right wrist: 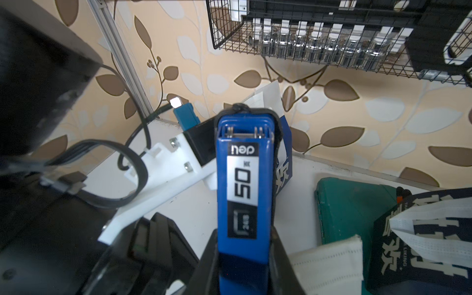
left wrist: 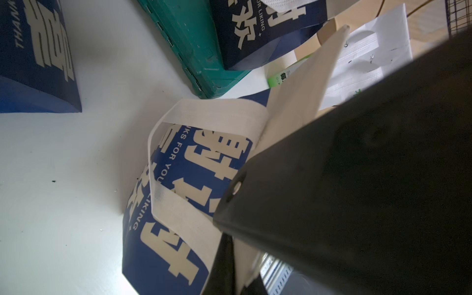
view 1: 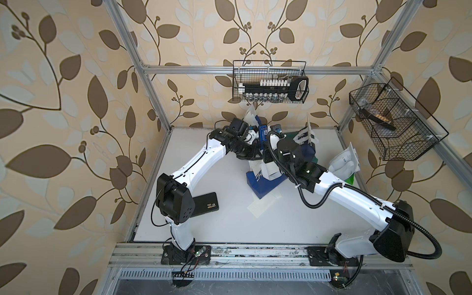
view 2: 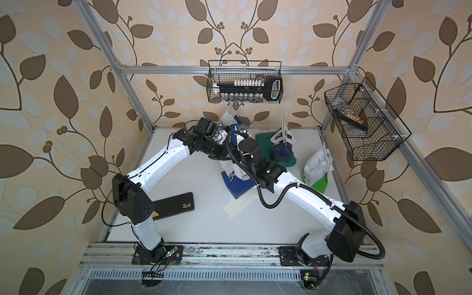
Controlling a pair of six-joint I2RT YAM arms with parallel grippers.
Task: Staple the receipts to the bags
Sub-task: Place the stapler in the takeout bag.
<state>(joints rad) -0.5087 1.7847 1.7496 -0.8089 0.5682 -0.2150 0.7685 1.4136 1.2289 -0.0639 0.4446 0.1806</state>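
A blue stapler (right wrist: 242, 178) stands between the fingers of my right gripper (right wrist: 242, 258), which is shut on it; in both top views the stapler (view 1: 262, 134) sits over the bags at the back middle. My left gripper (left wrist: 237, 268) is shut on a pale strip that looks like the white handle (left wrist: 178, 204) of a blue-and-white bag (left wrist: 158, 250) held up at a tilt over the table (view 1: 258, 184). The stapler's black base (left wrist: 357, 191) hangs close over that grip. Loose receipts (view 1: 263, 204) lie by the bag's near end. A small navy bag (view 2: 281, 150) and a white-and-green bag (view 2: 316, 166) stand to the right.
A flat green case (view 2: 263, 143) lies under the navy bag. Another blue-and-white bag (view 1: 251, 117) leans at the back wall. A black flat device (view 1: 207, 204) lies by the left arm. Wire baskets hang at the back (view 1: 269, 84) and on the right (view 1: 393, 122).
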